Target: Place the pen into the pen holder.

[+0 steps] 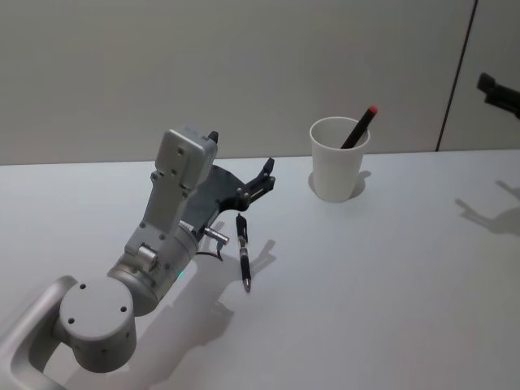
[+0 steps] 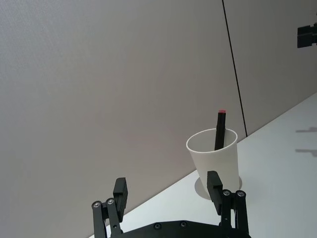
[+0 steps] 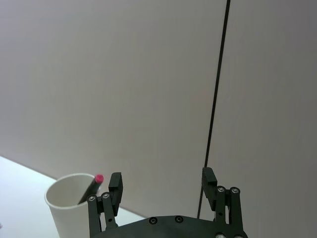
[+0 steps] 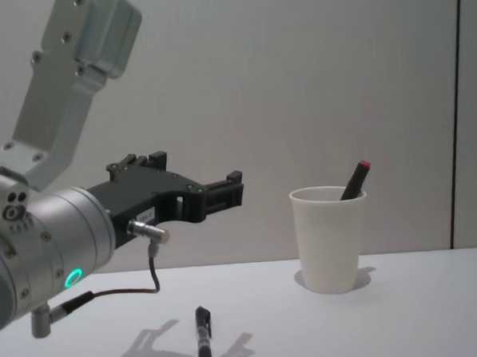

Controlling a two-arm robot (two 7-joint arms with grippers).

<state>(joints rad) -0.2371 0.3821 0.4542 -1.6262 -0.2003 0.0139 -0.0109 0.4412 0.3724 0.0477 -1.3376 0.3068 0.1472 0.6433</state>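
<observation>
**Item 1: pen**. Black barrel w/ silver tip, lying flat on the counter. Tip end points toward the robot. Nothing touches it. Sits below the left end effector and to the left of the pen holder, clear of it. Chest view shows it low at front, w/ the left end effector's shadow alongside.

**Item 2: pen holder**. Plain white paper cup, tapered, rolled rim. Upright on counter near the back wall.

**Item 3: red-capped pen**. Dark barrel, stands tilted inside the pen holder and leans on the rim. Red end sticks up above the rim.

**Item 4: left end effector**. Raised above the counter, aimed toward the pen holder. Released: fingers spread wide, nothing between them. Arm comes in from the lower left in head view.

**Item 5: right end effector**. Held up at the far right, off the counter. Released: fingers apart and empty. Pen holder shows low at one side in its wrist view.
</observation>
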